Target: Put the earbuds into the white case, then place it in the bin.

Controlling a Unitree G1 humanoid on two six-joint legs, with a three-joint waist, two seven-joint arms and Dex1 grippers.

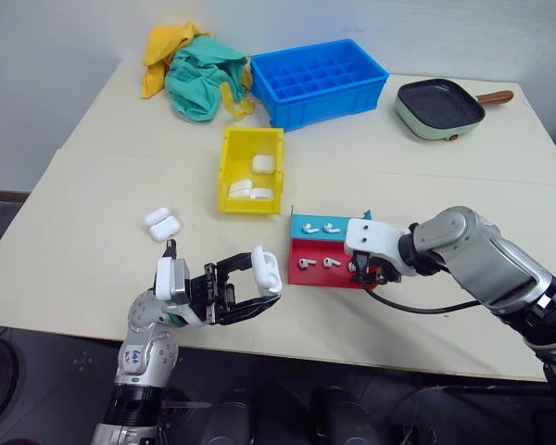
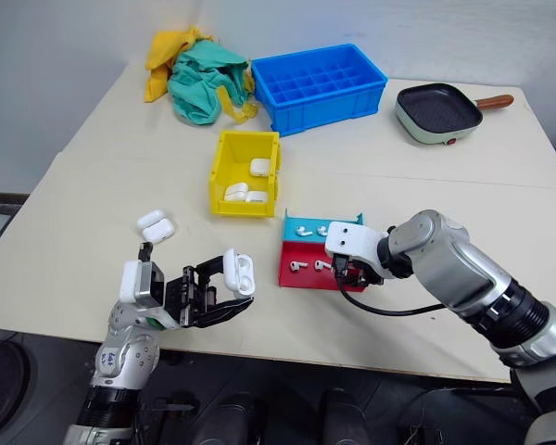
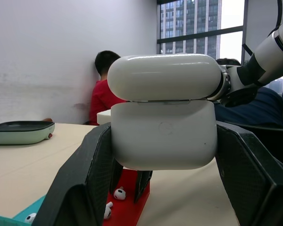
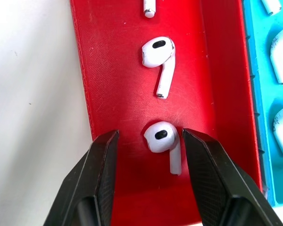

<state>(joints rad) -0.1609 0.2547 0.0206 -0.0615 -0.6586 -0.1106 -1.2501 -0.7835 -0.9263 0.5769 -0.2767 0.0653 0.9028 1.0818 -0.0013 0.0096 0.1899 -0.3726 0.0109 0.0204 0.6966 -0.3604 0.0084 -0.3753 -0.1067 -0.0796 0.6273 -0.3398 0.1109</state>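
My left gripper is shut on a white case held above the table's near edge; its lid is flipped open. The case body sits between the black fingers. My right gripper points down into the red tray, open, its fingers on either side of one earbud. A second earbud lies just beyond it, and more earbuds lie in the adjoining blue tray. The yellow bin stands behind the trays, with three white cases inside.
Two more white cases lie on the table left of the bin. A blue gridded crate, a heap of yellow and green cloths and a green pan stand at the back. A person sits beyond the table.
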